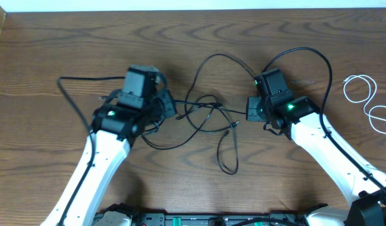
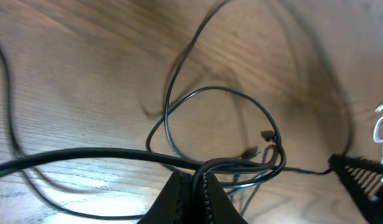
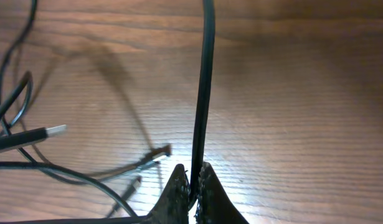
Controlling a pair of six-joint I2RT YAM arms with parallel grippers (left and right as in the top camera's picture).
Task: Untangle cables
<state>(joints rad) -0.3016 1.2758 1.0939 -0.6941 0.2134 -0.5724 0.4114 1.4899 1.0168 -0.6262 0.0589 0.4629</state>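
The tangled black cables (image 1: 202, 105) overlapped too much to count; one white cable (image 1: 371, 104) ran off the right edge. The left gripper (image 2: 194, 179) pinched black strands, the right gripper (image 3: 194, 182) one.

The black cables (image 1: 208, 113) lay as a loose tangle of thin, glossy cords between the left gripper (image 1: 172, 108) and the right gripper (image 1: 249, 110), crossing one another several times. A bunch of strands was pinched in the left gripper's closed tips, though the blurred wrist view made it hard to say how many. Just ahead of those tips one cord curled into a round loop, with a small plug (image 2: 266, 134) hanging at its far side. A single cord ran straight out from the right gripper's shut tips. A narrow loop sagged from the tangle toward the robot. The white cable (image 1: 362, 94) lay flat in open coils well off to the right gripper's outer side, apart from the black ones.
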